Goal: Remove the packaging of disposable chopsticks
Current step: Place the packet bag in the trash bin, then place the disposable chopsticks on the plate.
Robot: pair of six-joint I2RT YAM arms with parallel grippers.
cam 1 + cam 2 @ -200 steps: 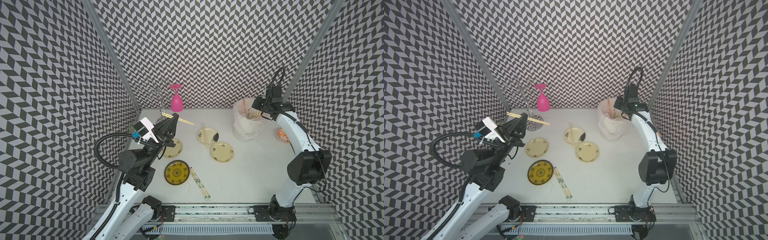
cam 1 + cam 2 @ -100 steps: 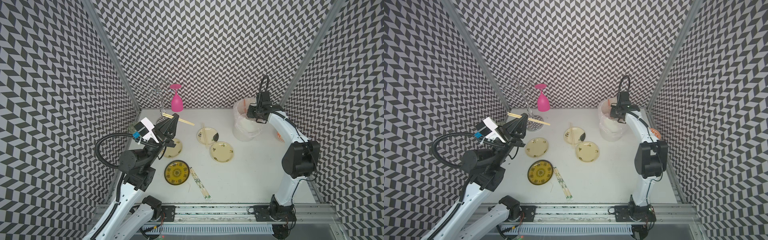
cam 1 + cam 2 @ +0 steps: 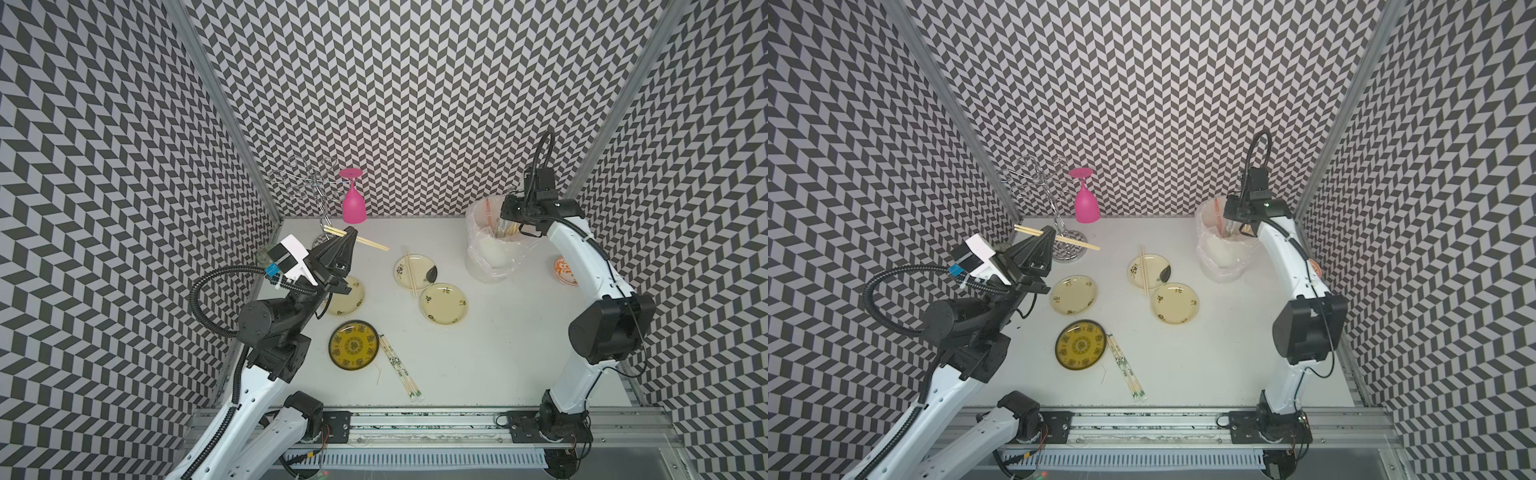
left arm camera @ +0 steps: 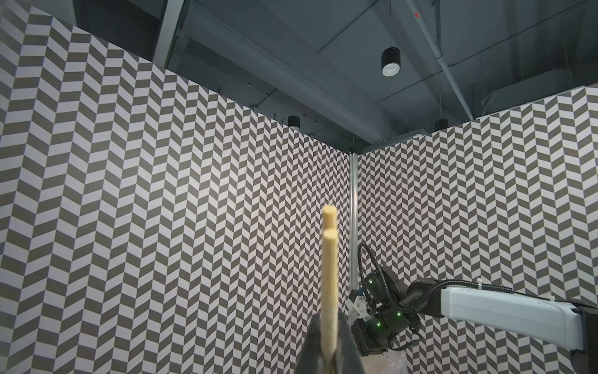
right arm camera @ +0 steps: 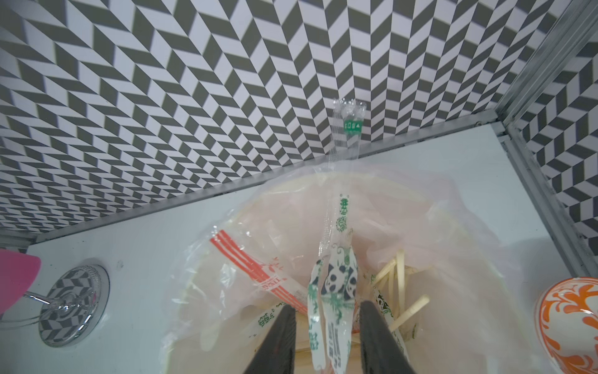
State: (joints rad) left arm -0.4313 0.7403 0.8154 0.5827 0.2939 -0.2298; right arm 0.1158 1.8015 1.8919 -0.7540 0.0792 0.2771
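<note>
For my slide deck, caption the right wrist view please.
Right gripper, jaws apart, over the bag-lined bin with a panda-printed sleeve between them.

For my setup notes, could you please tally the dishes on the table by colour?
Pale yellow plates: 3
Dark plate with yellow pattern: 1
Orange-and-white dish: 1
Total: 5

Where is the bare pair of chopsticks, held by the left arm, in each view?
Top view: chopsticks across the left jaws, near the pink glass.
Top view: chopsticks likewise.
Left wrist: between the jaws, pointing away.
Right wrist: absent.
Landmark: pink glass, absent from left wrist only.
</note>
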